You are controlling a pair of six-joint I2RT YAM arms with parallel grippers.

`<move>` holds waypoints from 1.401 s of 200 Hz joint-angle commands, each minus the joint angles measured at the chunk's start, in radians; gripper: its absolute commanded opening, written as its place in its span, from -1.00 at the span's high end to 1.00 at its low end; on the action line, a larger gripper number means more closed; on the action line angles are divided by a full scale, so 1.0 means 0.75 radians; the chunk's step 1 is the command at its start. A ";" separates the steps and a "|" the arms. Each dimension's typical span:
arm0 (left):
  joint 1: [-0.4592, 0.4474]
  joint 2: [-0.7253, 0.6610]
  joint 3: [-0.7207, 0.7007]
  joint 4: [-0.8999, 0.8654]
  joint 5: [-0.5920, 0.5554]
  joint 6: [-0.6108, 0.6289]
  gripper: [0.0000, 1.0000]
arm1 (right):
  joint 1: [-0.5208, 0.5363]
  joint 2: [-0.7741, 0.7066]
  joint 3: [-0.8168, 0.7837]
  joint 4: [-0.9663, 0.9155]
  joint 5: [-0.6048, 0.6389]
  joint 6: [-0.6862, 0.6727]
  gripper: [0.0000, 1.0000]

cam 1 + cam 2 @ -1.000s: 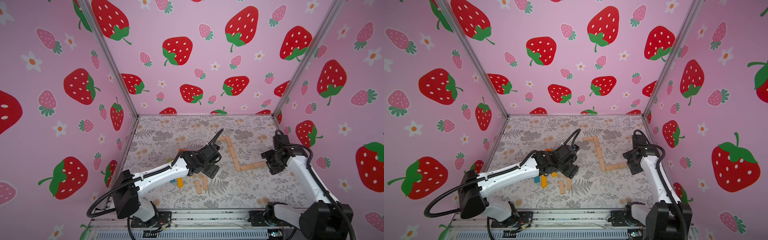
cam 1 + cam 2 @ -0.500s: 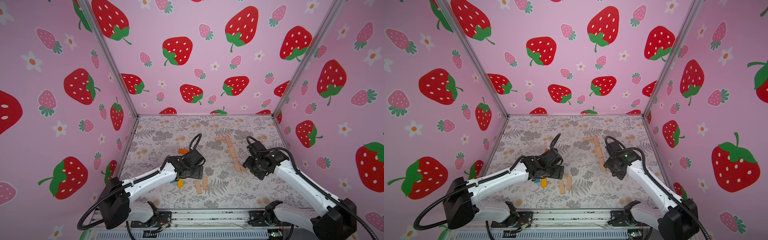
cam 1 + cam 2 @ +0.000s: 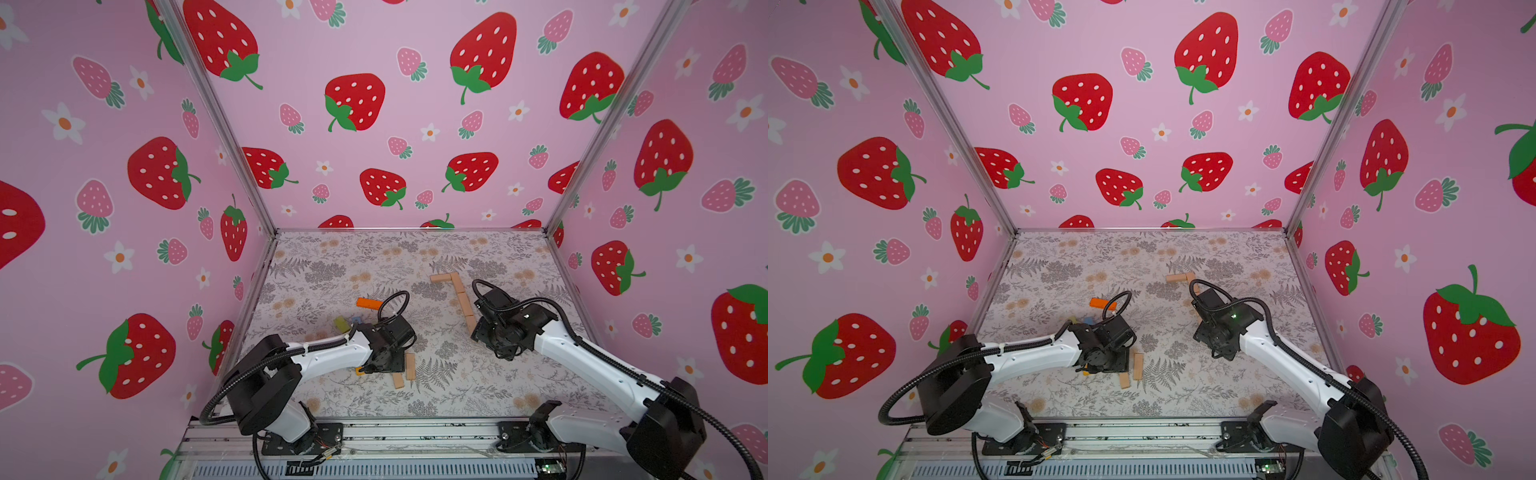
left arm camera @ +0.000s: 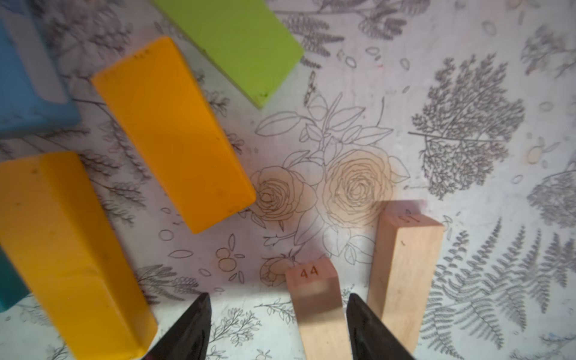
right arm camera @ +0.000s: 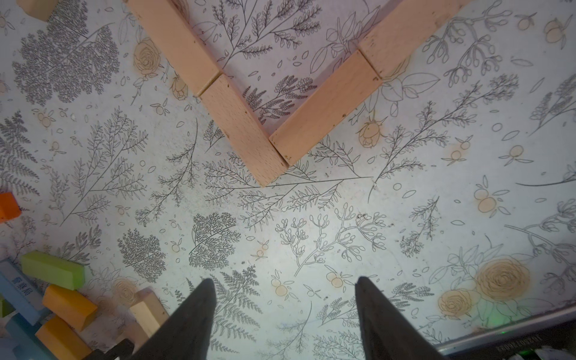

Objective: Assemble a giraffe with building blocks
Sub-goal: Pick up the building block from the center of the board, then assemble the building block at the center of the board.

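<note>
Left wrist: left fingers [image 4: 193,327] are partly open and straddle a tan block stamped 44 [image 4: 314,299], which lies on the desk [image 4: 343,93]. One finger is at or just against the block's side. The other stands clear, with bare desk showing in the gap, so the block isn't clamped. A second tan block [image 4: 405,274] lies just outside the close finger, roughly parallel to the 44 one. On the clear finger's side, a near yellow-orange block [image 4: 68,255] sits beside that finger and a far yellow-orange block [image 4: 174,134] sits ahead of the tips. Past those, well ahead of the tips, are a green block [image 4: 237,40] and a blue block [image 4: 28,78].

Right wrist: right fingers [image 5: 193,321] are partly open with nothing between them, only bare desk. Ahead of the tips and apart from them is a V of tan blocks [image 5: 243,131]. It is two rows laid end to end, and the corner points back at the fingers. A loose coloured pile [image 5: 68,305] sits off to one side of the fingers.

In a top view the tan row [image 3: 461,299] runs away from the right wrist, with a tan crosspiece [image 3: 440,277] at its far end. An orange block [image 3: 368,303] lies alone beyond the left wrist.
</note>
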 commanded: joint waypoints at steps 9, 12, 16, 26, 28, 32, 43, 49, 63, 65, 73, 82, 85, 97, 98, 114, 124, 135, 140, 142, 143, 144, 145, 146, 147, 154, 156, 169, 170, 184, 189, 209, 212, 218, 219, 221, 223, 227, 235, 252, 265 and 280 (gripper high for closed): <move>-0.031 0.052 0.037 0.043 0.000 -0.081 -0.36 | 0.011 -0.008 -0.022 -0.015 0.049 0.025 -0.42; -0.032 0.055 0.037 0.046 0.000 -0.084 -0.34 | 0.011 -0.009 -0.023 -0.016 0.050 0.026 -0.42; -0.035 0.060 0.037 0.045 0.000 -0.085 -0.32 | 0.009 -0.010 -0.025 -0.018 0.052 0.027 -0.42; -0.040 0.068 0.037 0.047 0.001 -0.093 -0.26 | 0.009 -0.012 -0.027 -0.015 0.053 0.027 -0.42; -0.040 0.069 0.036 0.046 0.002 -0.093 -0.24 | 0.011 -0.012 -0.027 -0.016 0.053 0.025 -0.42; -0.042 0.072 0.036 0.043 0.001 -0.095 -0.20 | 0.009 -0.012 -0.027 -0.014 0.053 0.025 -0.42; -0.042 0.077 0.035 0.039 -0.002 -0.098 -0.09 | 0.010 -0.010 -0.027 -0.014 0.054 0.025 -0.42; -0.045 0.079 0.033 0.040 -0.001 -0.097 -0.03 | 0.010 -0.010 -0.027 -0.014 0.054 0.025 -0.42; -0.051 0.076 0.037 0.034 -0.002 -0.093 0.14 | 0.011 -0.006 -0.027 -0.010 0.053 0.025 -0.41; -0.054 0.076 0.039 0.033 -0.002 -0.093 0.16 | 0.010 -0.006 -0.026 -0.010 0.052 0.025 -0.41; -0.058 0.073 0.045 0.023 -0.004 -0.090 0.24 | 0.010 -0.003 -0.027 -0.010 0.052 0.027 -0.41; -0.066 0.068 0.052 0.009 -0.009 -0.088 0.34 | 0.010 -0.004 -0.029 -0.009 0.052 0.028 -0.41; -0.068 0.066 0.056 0.004 -0.009 -0.087 0.37 | 0.009 -0.004 -0.028 -0.010 0.052 0.029 -0.41; -0.075 0.052 0.068 -0.028 -0.020 -0.078 0.48 | 0.009 -0.009 -0.025 -0.012 0.054 0.031 -0.41; -0.077 0.050 0.070 -0.030 -0.021 -0.077 0.48 | 0.009 -0.010 -0.024 -0.012 0.054 0.031 -0.41; -0.085 0.009 0.104 -0.105 -0.049 -0.059 0.59 | 0.009 -0.027 -0.015 -0.037 0.076 0.026 -0.41; -0.093 -0.025 0.145 -0.173 -0.083 -0.046 0.65 | 0.002 -0.044 -0.003 -0.056 0.098 0.020 -0.41; -0.104 -0.054 0.211 -0.266 -0.123 -0.018 0.70 | -0.026 -0.070 0.002 -0.061 0.089 0.001 -0.41; -0.115 -0.060 0.252 -0.308 -0.141 -0.003 0.71 | -0.041 -0.086 -0.001 -0.061 0.078 -0.005 -0.41; -0.120 -0.061 0.270 -0.325 -0.147 0.003 0.71 | -0.049 -0.094 -0.003 -0.061 0.073 -0.006 -0.41; -0.123 -0.062 0.278 -0.334 -0.151 0.005 0.72 | -0.053 -0.097 -0.004 -0.062 0.071 -0.007 -0.41; -0.126 -0.063 0.288 -0.342 -0.155 0.006 0.72 | -0.057 -0.101 -0.005 -0.062 0.070 -0.007 -0.42; -0.128 -0.064 0.296 -0.349 -0.158 0.010 0.72 | -0.062 -0.104 -0.005 -0.062 0.069 -0.008 -0.42; -0.130 -0.065 0.305 -0.353 -0.163 0.013 0.72 | -0.065 -0.108 -0.007 -0.063 0.068 -0.008 -0.42; -0.133 -0.065 0.309 -0.361 -0.166 0.016 0.72 | -0.071 -0.112 -0.008 -0.064 0.066 -0.008 -0.42; -0.155 -0.057 0.372 -0.403 -0.184 0.037 0.73 | -0.102 -0.143 -0.019 -0.066 0.054 -0.009 -0.42; -0.162 -0.052 0.395 -0.412 -0.187 0.045 0.74 | -0.112 -0.153 -0.023 -0.067 0.051 -0.010 -0.42; -0.200 -0.005 0.514 -0.453 -0.183 0.079 0.74 | -0.183 -0.216 -0.046 -0.073 0.028 -0.025 -0.42; -0.204 0.000 0.522 -0.454 -0.181 0.081 0.74 | -0.189 -0.220 -0.047 -0.075 0.028 -0.027 -0.42; -0.245 0.084 0.637 -0.449 -0.153 0.107 0.74 | -0.280 -0.282 -0.050 -0.124 0.019 -0.049 -0.42; -0.260 0.119 0.676 -0.443 -0.143 0.117 0.74 | -0.315 -0.303 -0.049 -0.146 0.016 -0.057 -0.43; -0.305 0.284 0.837 -0.427 -0.100 0.144 0.74 | -0.467 -0.384 -0.045 -0.222 0.000 -0.096 -0.44; -0.309 0.311 0.861 -0.424 -0.095 0.148 0.74 | -0.492 -0.418 -0.047 -0.228 -0.004 -0.102 -0.45; -0.323 0.364 0.913 -0.420 -0.081 0.159 0.73 | -0.535 -0.454 -0.048 -0.240 -0.013 -0.114 -0.45; -0.325 0.372 0.922 -0.419 -0.080 0.161 0.73 | -0.542 -0.459 -0.048 -0.242 -0.015 -0.116 -0.45; -0.328 0.391 0.940 -0.418 -0.074 0.165 0.73 | -0.556 -0.468 -0.048 -0.246 -0.019 -0.119 -0.45; -0.331 0.409 0.959 -0.419 -0.068 0.168 0.73 | -0.571 -0.476 -0.048 -0.251 -0.022 -0.122 -0.45; -0.339 0.447 0.991 -0.420 -0.060 0.175 0.74 | -0.595 -0.491 -0.049 -0.258 -0.029 -0.125 -0.45; -0.353 0.521 1.063 -0.424 -0.040 0.190 0.74 | -0.644 -0.519 -0.053 -0.265 -0.049 -0.133 -0.45; -0.384 0.663 1.195 -0.431 -0.009 0.213 0.74 | -0.716 -0.562 -0.075 -0.266 -0.102 -0.145 -0.45; -0.402 0.764 1.295 -0.450 0.011 0.234 0.74 | -0.745 -0.578 -0.093 -0.265 -0.133 -0.146 -0.45; -0.418 0.862 1.393 -0.468 0.026 0.257 0.74 | -0.759 -0.590 -0.112 -0.263 -0.159 -0.147 -0.46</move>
